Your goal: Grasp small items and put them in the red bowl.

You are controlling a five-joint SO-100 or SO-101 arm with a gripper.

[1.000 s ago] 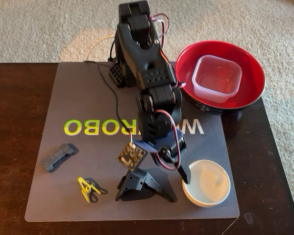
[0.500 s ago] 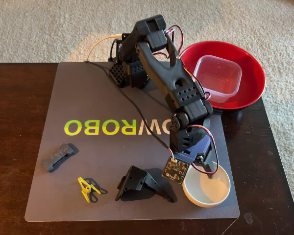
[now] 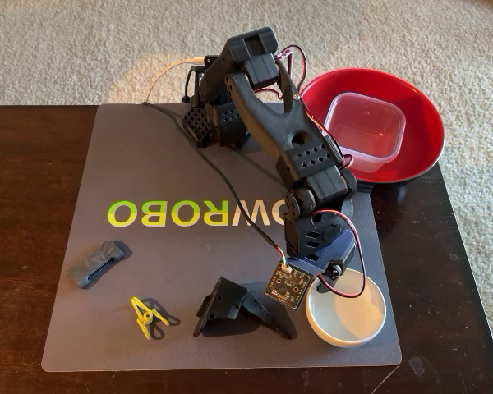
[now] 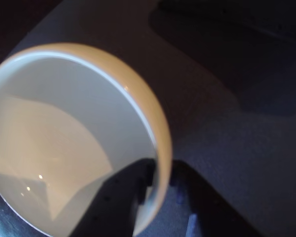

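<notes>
1. The gripper (image 3: 333,283) is down at the left rim of the small white dish (image 3: 349,316) in the fixed view, the arm (image 3: 292,156) bent forward over the grey mat (image 3: 148,180).
2. Wrist view: one dark finger (image 4: 108,202) sits inside the dish (image 4: 64,128), the other finger (image 4: 207,202) outside it, with the rim wall running between them. So the jaws straddle the rim, parted by about the wall's thickness; whether they actually press on it I cannot tell.
3. Just left of the gripper in the fixed view, the black angular bracket (image 3: 238,308) lies on the mat, close to the small circuit board (image 3: 287,286) hanging off the wrist.
4. Further left of the tool, the yellow clip (image 3: 148,316), and beyond it the dark grey ribbed block (image 3: 97,263), both lying free on the mat.
5. Behind the gripper and to its right, the red bowl (image 3: 419,115) sits at the mat's far corner, well apart from the dish.
6. The clear square tub (image 3: 363,131) rests inside that bowl, upright, mouth up.
7. Mat lies on a dark wooden table (image 3: 25,246).
</notes>
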